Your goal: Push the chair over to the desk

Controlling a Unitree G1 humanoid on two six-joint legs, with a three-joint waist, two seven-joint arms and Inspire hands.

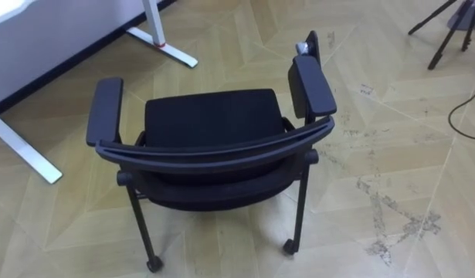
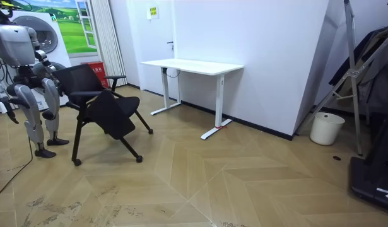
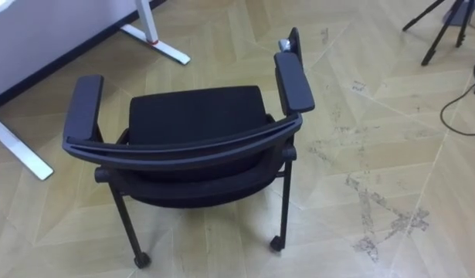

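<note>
With one hand open, and though the other's state cannot be told, press the armchair [image 1: 210, 116] evenly at its backrest rail [image 1: 214, 148], toward the upper-left desk [image 1: 59, 35].

— What does the robot's body look like?
— In the room view it has pale silver-grey shells on head, trunk and legs, with dark joints between them. The head is a rounded dome, darker on its three o'clock side.
— Feet? Cables?
— Dark, flat feet. A thin dark cable trails from them toward seven o'clock.
</note>
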